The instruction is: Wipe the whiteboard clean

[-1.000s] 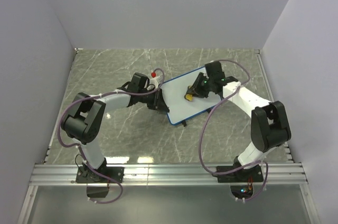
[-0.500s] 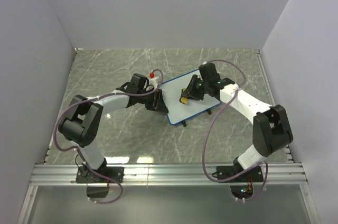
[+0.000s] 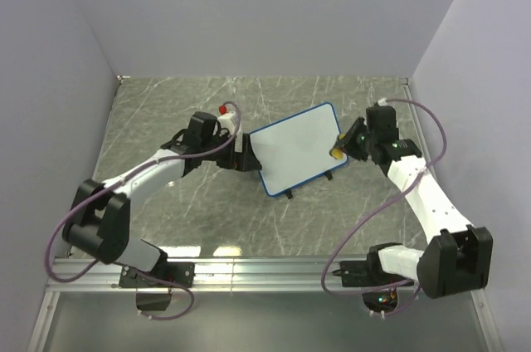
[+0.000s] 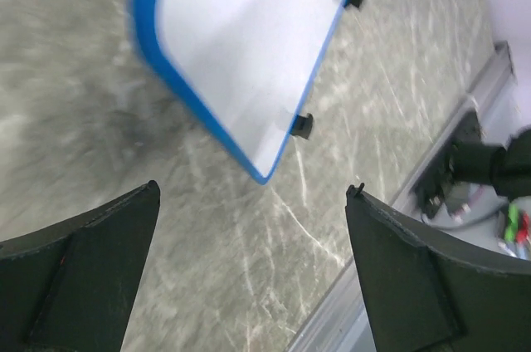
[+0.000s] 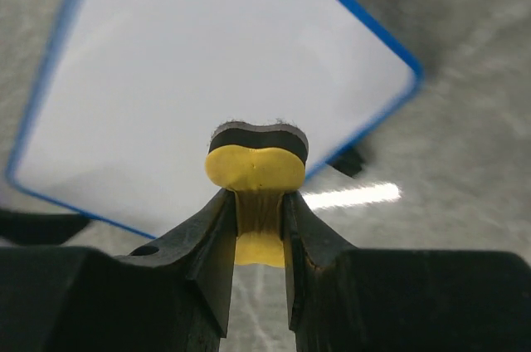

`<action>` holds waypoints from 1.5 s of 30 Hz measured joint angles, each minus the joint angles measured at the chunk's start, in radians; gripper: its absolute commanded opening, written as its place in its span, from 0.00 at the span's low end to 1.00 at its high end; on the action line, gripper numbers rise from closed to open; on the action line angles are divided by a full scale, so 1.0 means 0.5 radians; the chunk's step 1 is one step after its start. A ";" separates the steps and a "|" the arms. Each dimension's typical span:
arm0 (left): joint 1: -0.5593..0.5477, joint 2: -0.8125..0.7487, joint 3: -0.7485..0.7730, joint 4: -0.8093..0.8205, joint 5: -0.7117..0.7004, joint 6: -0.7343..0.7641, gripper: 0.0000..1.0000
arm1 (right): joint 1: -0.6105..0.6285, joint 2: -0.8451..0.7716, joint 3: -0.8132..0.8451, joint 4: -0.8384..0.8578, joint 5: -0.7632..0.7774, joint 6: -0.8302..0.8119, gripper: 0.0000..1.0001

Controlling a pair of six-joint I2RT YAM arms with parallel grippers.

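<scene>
Both hands have drawn back from the whiteboard [image 3: 294,149]. The right hand [image 5: 259,202], still clamped on the yellow eraser [image 5: 255,166], has come off the board's face and hangs just past its right corner, toward the right edge of the bench [image 3: 207,202]. The left hand [image 4: 249,269], fingers spread wide and empty, has backed off the board's left edge. The whiteboard lies skewed mid-bench with no marks visible, so wiping looks finished.
</scene>
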 measured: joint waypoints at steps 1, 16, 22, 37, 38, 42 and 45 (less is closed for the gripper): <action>0.008 -0.057 -0.007 -0.018 -0.046 -0.002 0.99 | -0.016 -0.054 -0.063 -0.037 0.066 -0.006 0.00; 0.076 -0.867 -0.175 -0.472 -0.912 -0.141 0.99 | -0.025 -0.442 -0.668 -0.320 0.347 0.011 1.00; 0.077 -1.065 -0.163 -0.724 -1.217 -0.302 0.99 | -0.024 -0.680 -0.445 -0.424 0.204 -0.003 1.00; 0.077 -1.626 0.177 -1.217 -1.746 -0.503 0.99 | 0.007 -1.561 0.050 -0.362 -0.114 -0.006 1.00; 0.077 -1.654 0.192 -1.218 -1.781 -0.503 0.99 | 0.007 -1.630 0.049 -0.370 -0.131 -0.014 1.00; 0.077 -1.789 0.214 -1.202 -1.910 -0.452 1.00 | 0.007 -1.759 0.033 -0.426 -0.157 -0.072 1.00; 0.077 -1.849 0.194 -1.129 -1.962 -0.379 1.00 | 0.008 -1.795 0.031 -0.510 -0.155 -0.131 1.00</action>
